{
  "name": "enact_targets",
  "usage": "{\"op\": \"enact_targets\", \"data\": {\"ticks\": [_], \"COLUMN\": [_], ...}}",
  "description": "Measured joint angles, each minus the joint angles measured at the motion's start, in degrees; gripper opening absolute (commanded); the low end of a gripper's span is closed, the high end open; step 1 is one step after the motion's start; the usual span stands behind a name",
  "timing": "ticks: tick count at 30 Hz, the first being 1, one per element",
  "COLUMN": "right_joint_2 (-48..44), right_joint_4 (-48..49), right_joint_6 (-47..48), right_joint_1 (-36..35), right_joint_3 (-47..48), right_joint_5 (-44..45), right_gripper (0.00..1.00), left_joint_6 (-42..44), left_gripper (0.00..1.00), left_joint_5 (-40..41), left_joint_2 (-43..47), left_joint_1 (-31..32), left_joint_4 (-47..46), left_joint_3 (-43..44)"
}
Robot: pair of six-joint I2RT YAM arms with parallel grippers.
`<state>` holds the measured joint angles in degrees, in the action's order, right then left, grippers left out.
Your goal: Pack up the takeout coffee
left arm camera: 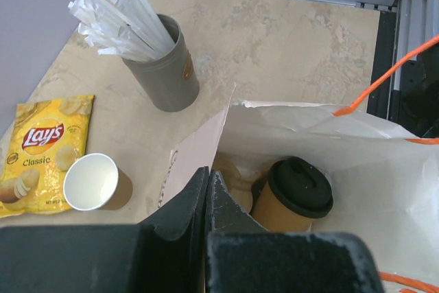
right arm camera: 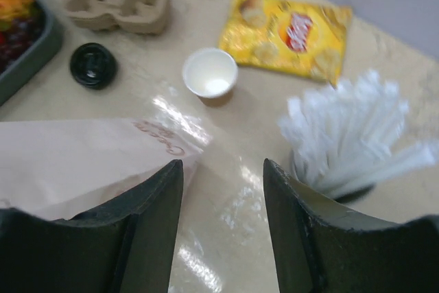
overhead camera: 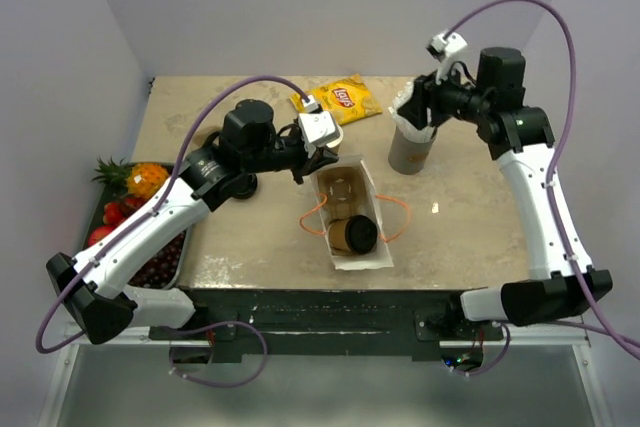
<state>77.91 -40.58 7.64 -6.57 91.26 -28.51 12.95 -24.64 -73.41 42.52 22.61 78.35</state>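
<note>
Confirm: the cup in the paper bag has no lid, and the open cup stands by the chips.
No: the cup in the paper bag wears a black lid, as the left wrist view shows. The open cup does stand by the chips.

From my screen the table top (right arm camera: 226, 204) looks like polished marbled stone, glossy enough to throw glare. The bag (left arm camera: 384, 169) is matt white paper, lightly creased. Inside it I see a kraft paper cup (left arm camera: 281, 217), dull tan, under a smooth black plastic lid (left arm camera: 300, 186) with a faint sheen. The crisp packet (left arm camera: 41, 149) is shiny yellow film (crinkled at the edges), the carrier (right arm camera: 116, 6) rough moulded pulp, the straw wrappers (left arm camera: 120, 22) thin and semi-glossy
</note>
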Motion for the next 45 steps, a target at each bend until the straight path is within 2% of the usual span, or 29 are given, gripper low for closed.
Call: {"op": "enact_targets", "data": {"ticks": [4, 7, 12, 18, 27, 30, 35, 38, 42, 45], "right_joint_2": [0.3, -0.5, -3.5, -5.2, 0.0, 1.4, -2.1, -3.2, -3.3, -3.2], "right_joint_4": [-1.7, -4.2, -13.0, -21.9, -28.9, -29.5, -27.3, -26.8, -25.3, -23.9], "right_joint_6": [5.4, 10.8, 23.2, 35.8, 42.4, 41.8, 40.8, 40.8, 40.7, 40.5], "right_joint_1": [-12.9, -21.1, -28.1, -37.0, -55.0, -58.0, -60.2, -61.1, -61.3, -61.3], "right_joint_3": [11.4, 14.7, 11.7, 6.7, 5.7, 3.9, -7.1, -10.5, -12.1, -13.4], "right_joint_5": [-4.0, -6.3, -6.9, -3.0, 9.7, 13.9, 23.1, 26.8, 30.4, 32.0], "right_gripper": [0.52, 0.49, 0.49, 0.48, 0.47, 0.48, 0.57, 0.60, 0.61, 0.58], "left_joint_6": [-0.5, -0.5, -0.6, -1.5, -1.9, -2.2, -3.0, -3.0, -3.2, -3.3], "left_gripper": [0.00, 0.00, 0.00, 0.00, 0.00, 0.00, 0.00, 0.00, 0.00, 0.00], "left_joint_5": [0.0, 0.0, 0.0, 0.0, 0.0, -0.1, -0.5, -1.1, -1.8, -2.2], "left_joint_2": [0.0, 0.0, -0.1, -0.1, -0.1, -0.1, 1.2, 2.5, 3.4, 3.6], "left_joint_1": [0.0, 0.0, 0.0, 0.0, 0.0, 0.0, 0.0, 0.0, 0.0, 0.0], "left_joint_4": [0.5, 0.7, 0.8, 0.9, 1.0, 1.0, 0.7, 0.7, 0.5, 0.5], "left_joint_3": [0.7, 1.0, 1.0, 1.1, 1.2, 1.2, 0.1, -1.0, -2.0, -2.4]}}
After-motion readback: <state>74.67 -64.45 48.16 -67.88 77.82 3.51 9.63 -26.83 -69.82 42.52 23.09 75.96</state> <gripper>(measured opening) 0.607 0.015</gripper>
